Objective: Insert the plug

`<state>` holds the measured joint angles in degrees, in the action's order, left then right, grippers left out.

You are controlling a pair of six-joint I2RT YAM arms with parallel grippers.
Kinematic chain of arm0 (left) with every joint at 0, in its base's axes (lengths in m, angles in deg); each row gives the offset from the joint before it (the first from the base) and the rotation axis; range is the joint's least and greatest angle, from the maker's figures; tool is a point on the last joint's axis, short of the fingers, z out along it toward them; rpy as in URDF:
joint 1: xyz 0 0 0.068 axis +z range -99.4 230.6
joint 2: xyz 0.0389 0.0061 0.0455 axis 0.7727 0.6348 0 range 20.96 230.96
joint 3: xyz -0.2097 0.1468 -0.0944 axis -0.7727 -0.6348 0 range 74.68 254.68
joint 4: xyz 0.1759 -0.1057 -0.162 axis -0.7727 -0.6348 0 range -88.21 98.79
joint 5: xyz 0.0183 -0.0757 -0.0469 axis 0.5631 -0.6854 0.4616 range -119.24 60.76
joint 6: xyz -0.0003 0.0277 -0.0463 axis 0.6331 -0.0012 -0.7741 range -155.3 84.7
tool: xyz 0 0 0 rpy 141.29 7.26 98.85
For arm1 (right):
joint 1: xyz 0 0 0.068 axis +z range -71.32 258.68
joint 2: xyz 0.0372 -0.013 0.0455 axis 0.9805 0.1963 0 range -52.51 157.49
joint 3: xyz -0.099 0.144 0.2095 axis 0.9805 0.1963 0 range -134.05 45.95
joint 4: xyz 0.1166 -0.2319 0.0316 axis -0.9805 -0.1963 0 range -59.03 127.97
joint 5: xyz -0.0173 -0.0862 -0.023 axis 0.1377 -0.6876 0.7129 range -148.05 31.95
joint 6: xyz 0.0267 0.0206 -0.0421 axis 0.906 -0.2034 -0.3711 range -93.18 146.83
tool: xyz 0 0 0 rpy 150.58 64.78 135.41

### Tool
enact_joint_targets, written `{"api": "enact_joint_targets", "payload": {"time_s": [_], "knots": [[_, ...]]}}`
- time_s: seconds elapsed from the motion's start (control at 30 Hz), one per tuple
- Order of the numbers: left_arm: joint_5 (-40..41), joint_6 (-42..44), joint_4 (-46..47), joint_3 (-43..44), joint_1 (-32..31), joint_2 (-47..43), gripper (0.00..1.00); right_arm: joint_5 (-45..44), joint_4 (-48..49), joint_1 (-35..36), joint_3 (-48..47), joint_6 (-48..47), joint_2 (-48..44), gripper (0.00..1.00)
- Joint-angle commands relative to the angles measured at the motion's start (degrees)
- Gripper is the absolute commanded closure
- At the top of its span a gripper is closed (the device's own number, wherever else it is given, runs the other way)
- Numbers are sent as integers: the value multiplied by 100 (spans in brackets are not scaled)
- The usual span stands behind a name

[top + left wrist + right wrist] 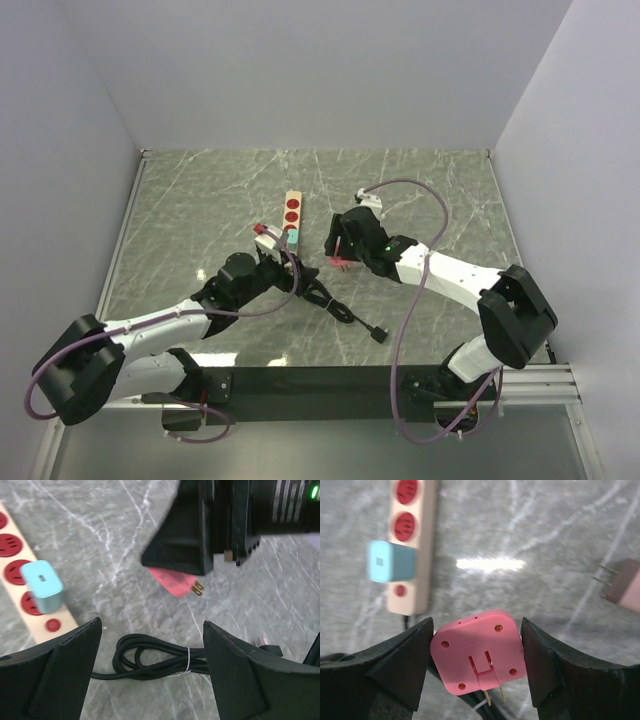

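Between right jaws, pink plug (477,652) clamped, left jaws apart, wrist views show prongs (492,696)

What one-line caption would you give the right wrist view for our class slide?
Right gripper holding a pink plug, near a wooden power strip with a blue adapter plugged in.

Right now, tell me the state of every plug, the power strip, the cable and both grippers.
Pink square plastic plug: gripped, not inserted, prongs bare.
Beige power strip with red sockets: flat, other sockets free.
Light-blue boxy adapter: plugged into the strip.
Black cable: bundled, tied, on the table.
Mauve plug: loose on the table.
Left gripper: open, empty.
Right gripper: shut on the pink plug.
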<state>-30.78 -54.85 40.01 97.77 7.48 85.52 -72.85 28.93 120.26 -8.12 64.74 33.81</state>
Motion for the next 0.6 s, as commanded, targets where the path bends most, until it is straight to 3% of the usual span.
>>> {"api": "enact_joint_targets", "payload": {"time_s": [0.0, 0.27, 0.43, 0.57], "knots": [[-110, 119, 498, 310, -127, 188, 12, 189, 569, 51, -333, 163, -291, 100], [830, -830, 1420, 205, -162, 567, 10, 461, 1140, 456, -315, 410, -222, 100], [1085, -1059, 1484, 274, -154, 751, 10, 505, 1194, 675, -403, 445, -151, 100], [1103, -1112, 1457, 310, -162, 883, 18, 532, 1308, 737, -342, 515, -212, 100]]}}
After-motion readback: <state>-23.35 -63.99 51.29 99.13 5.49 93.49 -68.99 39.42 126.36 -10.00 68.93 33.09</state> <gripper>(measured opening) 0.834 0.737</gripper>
